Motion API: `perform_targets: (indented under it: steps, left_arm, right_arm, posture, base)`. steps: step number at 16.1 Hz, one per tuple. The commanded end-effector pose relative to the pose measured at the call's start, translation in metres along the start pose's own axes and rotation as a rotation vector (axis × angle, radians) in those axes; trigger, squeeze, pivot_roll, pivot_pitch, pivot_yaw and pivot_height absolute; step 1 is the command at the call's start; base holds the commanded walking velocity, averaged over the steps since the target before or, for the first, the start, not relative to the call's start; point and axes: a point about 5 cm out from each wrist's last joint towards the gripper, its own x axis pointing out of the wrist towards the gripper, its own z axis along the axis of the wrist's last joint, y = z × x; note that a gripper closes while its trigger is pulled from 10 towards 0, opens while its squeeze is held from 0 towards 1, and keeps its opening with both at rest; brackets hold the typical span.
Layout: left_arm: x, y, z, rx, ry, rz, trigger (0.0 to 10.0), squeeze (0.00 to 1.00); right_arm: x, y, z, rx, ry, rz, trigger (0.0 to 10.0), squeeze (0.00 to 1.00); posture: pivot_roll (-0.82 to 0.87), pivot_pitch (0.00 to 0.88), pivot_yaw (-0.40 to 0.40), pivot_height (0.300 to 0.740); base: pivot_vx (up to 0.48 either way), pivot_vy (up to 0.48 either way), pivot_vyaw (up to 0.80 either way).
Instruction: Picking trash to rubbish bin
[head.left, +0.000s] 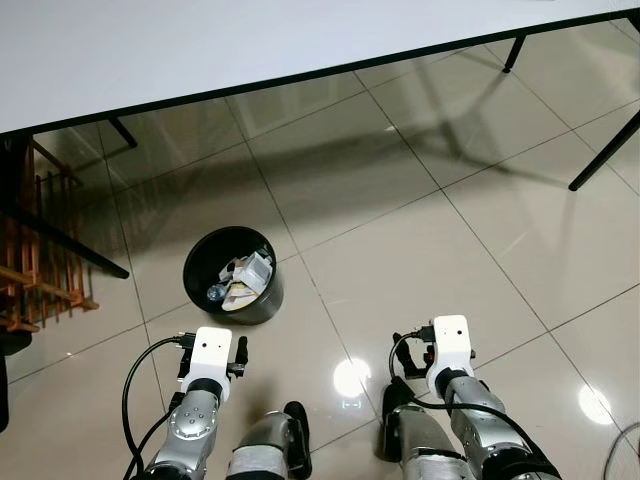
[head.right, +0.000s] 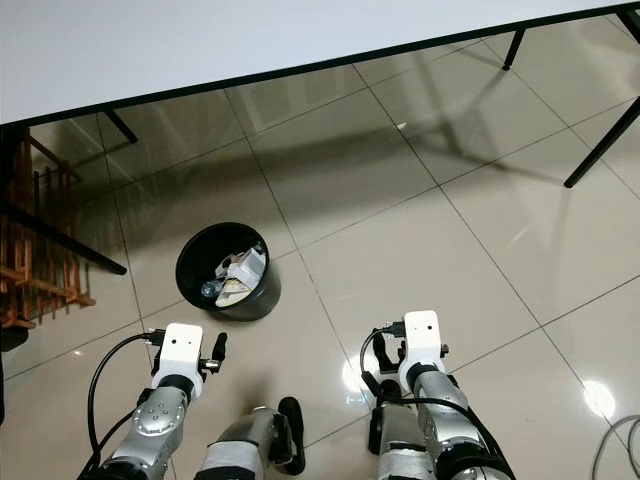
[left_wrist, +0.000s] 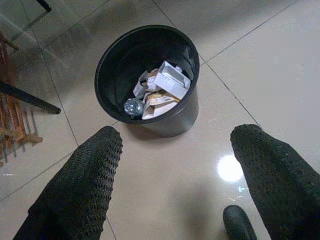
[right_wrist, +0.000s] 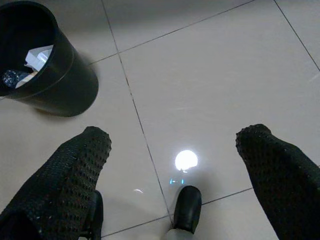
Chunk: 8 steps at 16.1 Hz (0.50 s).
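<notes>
1. The left gripper (left_wrist: 175, 185) has its two black fingers (left_wrist: 80, 190) spread wide with nothing between them; in the left wrist view the tiled floor (left_wrist: 260, 65) shows through the gap.
2. The right gripper (right_wrist: 175, 175) is also wide apart and holds nothing; its fingers (right_wrist: 65, 185) frame a bright light spot on the floor.
3. In the left eye view both grippers hang low in the bottom part of the frame, the left one (head.left: 211, 352) at lower left and the right one (head.left: 449, 345) at lower right; the robot's black feet (head.left: 297, 420) stand between them.
4. The rubbish bin (head.left: 262, 298), black and round, stands upright on the floor at left of centre, just above the left gripper; inside it lies trash (head.left: 247, 275): white paper pieces, a small box and a crumpled clear bottle.
5. A white counter (head.left: 200, 50) fills the upper part of the frame; its black legs (head.left: 600, 155) stand at upper right; a wooden rack (head.left: 40, 250) is at the left edge.
</notes>
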Motion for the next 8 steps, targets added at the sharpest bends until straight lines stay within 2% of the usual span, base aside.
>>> perform_targets:
  steps: [1,8]
  left_arm:
    - [-0.0075,0.0038,-0.0155,0.009,0.063,0.019,10.0,0.00]
    - [-0.0074,0.0048,-0.0154,0.006,0.062,0.023,10.0,0.00]
  right_arm:
    - [-0.0045,0.0025,-0.0117,-0.007,0.034,0.007,10.0,0.00]
    - [-0.0050,0.0032,-0.0127,0.010,0.034,0.005,10.0,0.00]
  posture:
    - [0.05,0.321,0.116,0.740]
    - [0.05,0.320,0.117,0.740]
  base:
    - [0.000,-0.292,0.80]
    - [0.000,-0.295,0.00]
